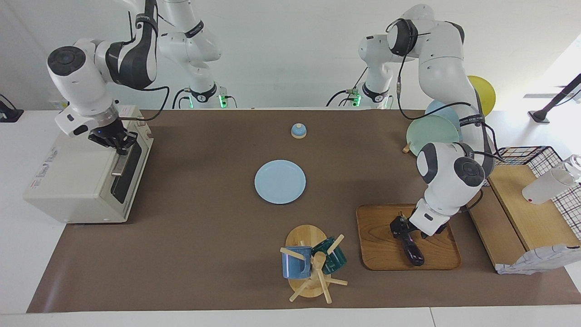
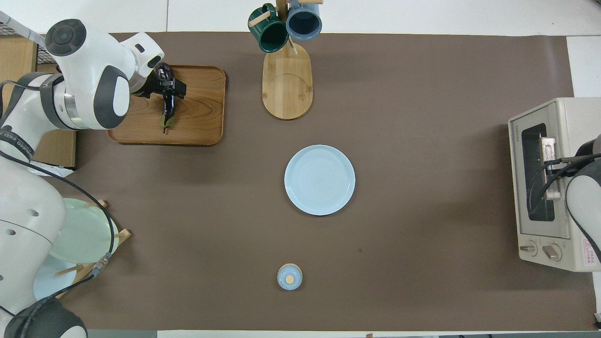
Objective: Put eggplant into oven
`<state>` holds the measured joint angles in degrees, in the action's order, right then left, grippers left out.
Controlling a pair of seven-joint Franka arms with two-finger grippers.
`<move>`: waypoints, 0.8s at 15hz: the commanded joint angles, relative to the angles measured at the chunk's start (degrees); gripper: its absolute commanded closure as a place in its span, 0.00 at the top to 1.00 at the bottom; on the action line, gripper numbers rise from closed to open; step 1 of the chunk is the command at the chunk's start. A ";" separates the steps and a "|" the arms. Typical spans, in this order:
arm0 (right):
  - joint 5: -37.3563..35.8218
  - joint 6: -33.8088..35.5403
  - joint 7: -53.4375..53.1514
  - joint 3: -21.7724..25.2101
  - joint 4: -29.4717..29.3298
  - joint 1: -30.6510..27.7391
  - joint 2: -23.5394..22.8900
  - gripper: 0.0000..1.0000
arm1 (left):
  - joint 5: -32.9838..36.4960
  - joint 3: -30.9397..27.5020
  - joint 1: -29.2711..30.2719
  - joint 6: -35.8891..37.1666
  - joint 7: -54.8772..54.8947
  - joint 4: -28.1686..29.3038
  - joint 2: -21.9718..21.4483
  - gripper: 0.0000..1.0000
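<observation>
Our left hand [image 1: 405, 231] is down on the eggplant [image 1: 414, 252], which lies on the wooden tray [image 1: 381, 245] at the left arm's end of the counter [image 1: 204, 227]. The fingers straddle the eggplant's upper part near one end, though the grip has not yet closed. Our right hand [image 1: 119, 141] is at the bar handle [image 1: 119, 164] of the oven [image 1: 68, 181] at the right arm's end, fingers apparently clamped on the bar; the dark glass door looks shut.

The main risk, as we judge it, is the grip: the eggplant is glossy and slender, and held off its middle it may swing down or slip out when lifted. A second risk is timing. If the door is not down before the eggplant arrives, we have nowhere to put it, and both arms crowd the oven mouth.

Between tray and oven sit the blue plate [image 1: 280, 181] at mid-counter, the mug rack [image 1: 311, 265] with its two mugs just beside the tray, and a small blue bell [image 1: 298, 131] nearer the robots. The rack's pegs stand tall enough to catch a low carry. A dish rack [image 1: 431, 131] with plates stands near the left arm's base.
</observation>
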<state>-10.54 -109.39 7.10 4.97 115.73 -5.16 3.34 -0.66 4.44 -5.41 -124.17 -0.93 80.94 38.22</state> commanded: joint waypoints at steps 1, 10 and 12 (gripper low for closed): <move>-0.97 -3.81 0.90 -0.66 1.87 0.15 0.08 0.00 | 1.81 -0.31 -0.83 -1.51 0.84 -0.17 1.41 1.00; 0.87 -14.07 0.29 -0.84 4.15 6.04 -5.97 0.00 | 1.37 -0.23 -0.65 1.74 1.28 -1.84 1.95 0.47; 2.37 -18.90 -0.67 -0.84 6.52 6.83 -7.12 0.00 | 1.11 -0.23 -0.74 2.00 1.19 -1.93 1.86 0.16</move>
<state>-7.97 -119.87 6.68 3.53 120.12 2.65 0.29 -0.15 4.50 -5.83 -123.76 -0.20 80.75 39.32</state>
